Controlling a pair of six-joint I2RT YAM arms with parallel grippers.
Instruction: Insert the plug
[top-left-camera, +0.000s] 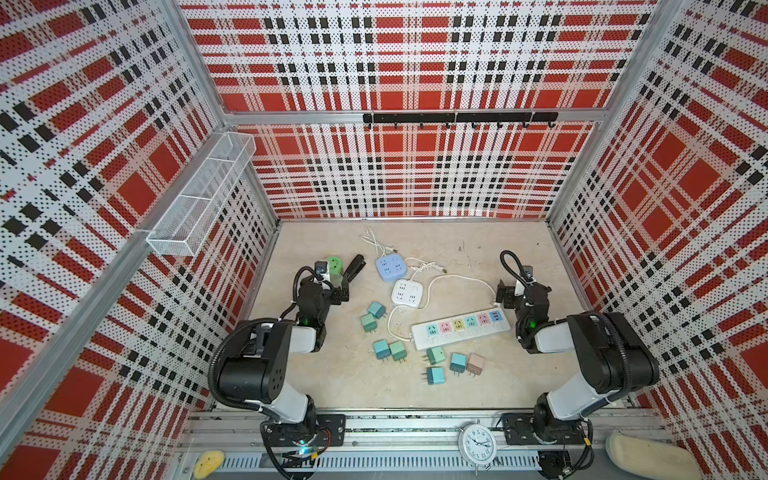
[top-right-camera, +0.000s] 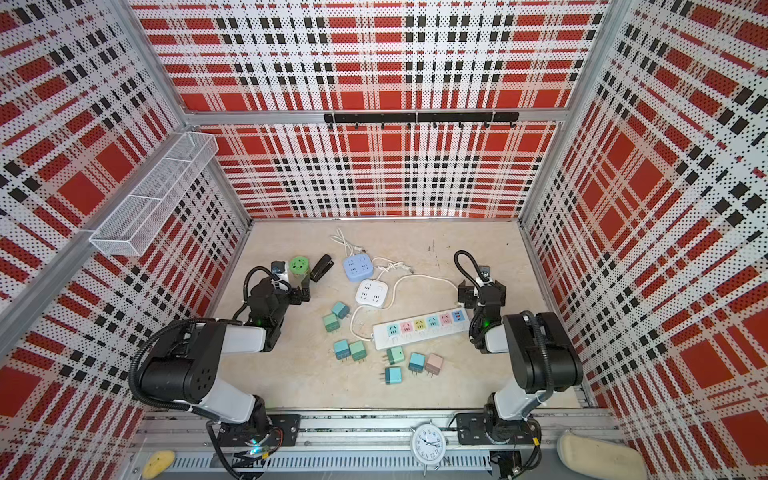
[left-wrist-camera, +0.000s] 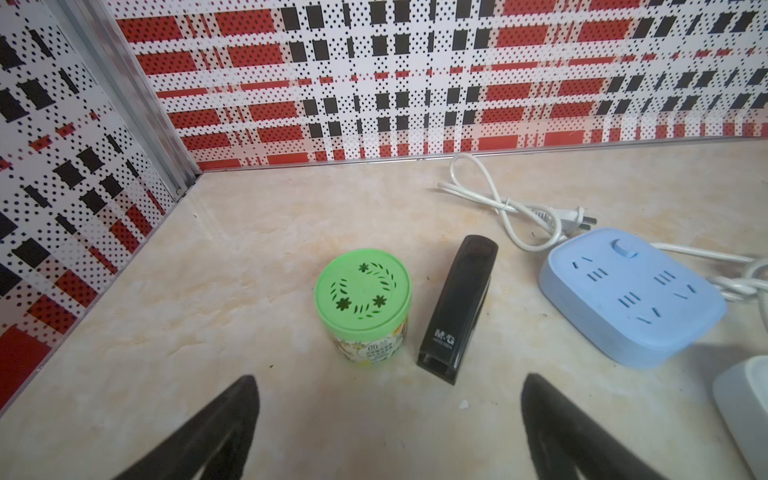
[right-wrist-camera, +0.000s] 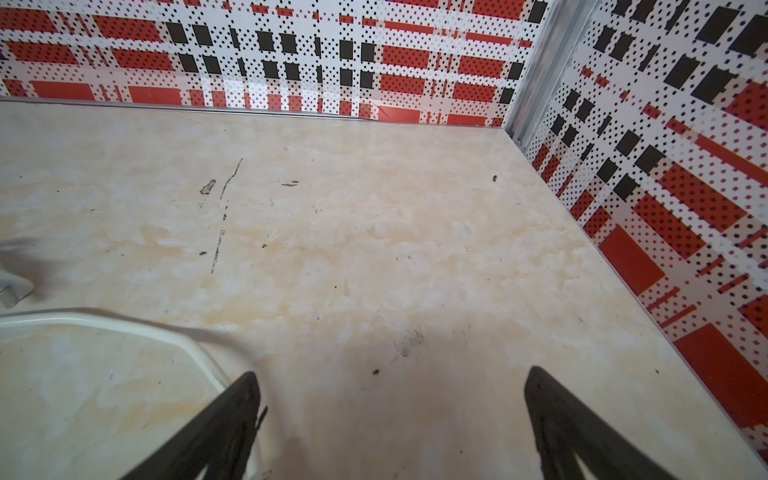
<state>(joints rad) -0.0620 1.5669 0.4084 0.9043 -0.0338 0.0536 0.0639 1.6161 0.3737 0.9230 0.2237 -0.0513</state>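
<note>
In both top views the cube plugs (top-left-camera: 381, 349) lie loose on the marble-look tabletop (top-left-camera: 478, 257), prongs out, scattered just beside the long power strip (top-left-camera: 460, 328) with its row of coloured sockets; a green plug sits nearest the strip's front edge. No socket on the strip has anything in it, so I'd say the job hasn't begun. The left gripper (top-left-camera: 328, 289) and the right gripper (top-left-camera: 523, 291) hang to either side of the pile, likely parked clear so the work stays in sight.

From the left wrist view, the fingers (left-wrist-camera: 224, 432) are spread wide with nothing between them, facing a green-lidded jar (left-wrist-camera: 362, 291), a black stapler (left-wrist-camera: 459, 307) and a blue square socket block (left-wrist-camera: 631, 295).

From the right wrist view, the fingers (right-wrist-camera: 569, 432) are also apart and empty over bare table, with a white cord (right-wrist-camera: 124, 326) curving past.
</note>
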